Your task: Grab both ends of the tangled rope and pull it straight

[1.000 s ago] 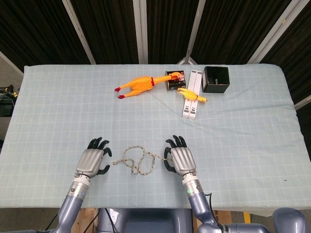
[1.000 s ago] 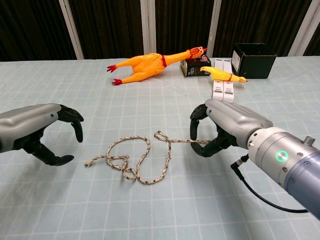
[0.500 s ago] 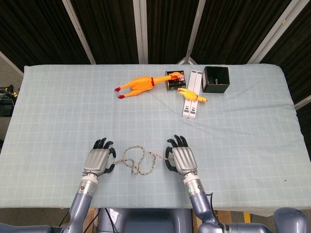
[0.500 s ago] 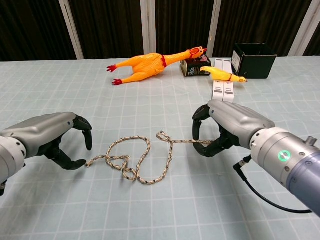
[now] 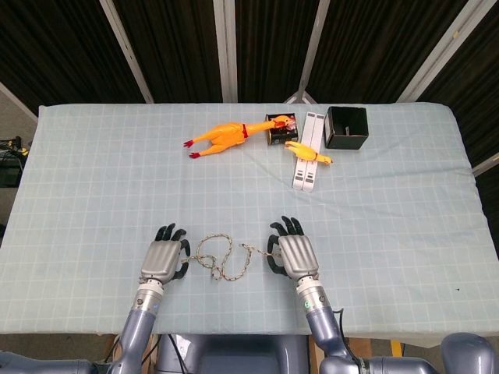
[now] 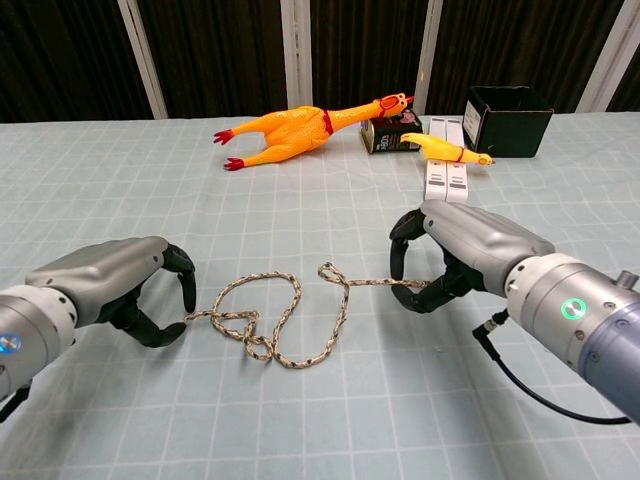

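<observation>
The tangled braided rope [image 5: 212, 263] [image 6: 262, 343] lies in loops on the checked cloth near the front edge, between my two hands. My right hand [image 5: 295, 255] [image 6: 470, 250] pinches the rope's right end between thumb and fingers, and the strand leading to it runs nearly straight. My left hand [image 5: 164, 261] [image 6: 110, 290] is curved around the rope's left end. Its thumb tip touches the end, and a gap shows between thumb and fingers.
At the back of the table lie a large rubber chicken [image 5: 222, 139] [image 6: 300, 128], a small dark box [image 5: 281, 128], a long white box [image 5: 312, 125] with a small rubber chicken [image 5: 308, 152] [image 6: 447, 148] on it, and an open black box [image 5: 346, 127] [image 6: 508, 120].
My left hand has moved right until it reached the rope's left end. My right hand has drifted slightly right, and the rope's right end has shifted with it.
</observation>
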Robot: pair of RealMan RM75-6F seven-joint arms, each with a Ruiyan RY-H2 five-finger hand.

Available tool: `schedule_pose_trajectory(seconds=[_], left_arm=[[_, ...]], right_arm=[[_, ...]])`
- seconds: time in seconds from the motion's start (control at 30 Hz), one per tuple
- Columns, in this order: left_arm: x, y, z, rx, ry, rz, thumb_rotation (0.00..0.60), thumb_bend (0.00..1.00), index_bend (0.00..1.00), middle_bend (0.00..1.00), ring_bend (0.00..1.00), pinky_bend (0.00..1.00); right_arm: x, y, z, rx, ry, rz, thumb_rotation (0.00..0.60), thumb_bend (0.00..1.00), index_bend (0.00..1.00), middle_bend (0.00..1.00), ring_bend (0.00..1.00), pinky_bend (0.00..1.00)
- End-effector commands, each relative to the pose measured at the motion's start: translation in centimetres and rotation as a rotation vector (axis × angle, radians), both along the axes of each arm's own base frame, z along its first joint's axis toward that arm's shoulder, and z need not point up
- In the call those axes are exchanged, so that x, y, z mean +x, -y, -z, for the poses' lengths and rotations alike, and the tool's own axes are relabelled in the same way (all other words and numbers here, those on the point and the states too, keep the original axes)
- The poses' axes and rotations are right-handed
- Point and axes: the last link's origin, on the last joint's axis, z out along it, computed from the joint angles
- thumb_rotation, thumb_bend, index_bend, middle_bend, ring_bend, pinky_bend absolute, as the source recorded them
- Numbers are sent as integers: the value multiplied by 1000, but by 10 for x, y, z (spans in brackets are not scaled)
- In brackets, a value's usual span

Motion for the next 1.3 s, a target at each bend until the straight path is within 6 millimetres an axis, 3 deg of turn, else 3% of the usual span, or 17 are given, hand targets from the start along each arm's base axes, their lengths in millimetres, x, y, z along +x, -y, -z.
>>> schedule_pose_trajectory(seconds=[0.03,1.3], left_arm=[[0,-1,2,-2,0,-5,600,484,497,165,16,10],[2,0,5,2,40,-23,600,585,534,177,16,10]], right_arm=[[0,0,0,0,-1,-1,600,455,648,229,0,0],[-1,-3,6,19,-21,-6,600,456,648,229,0,0]])
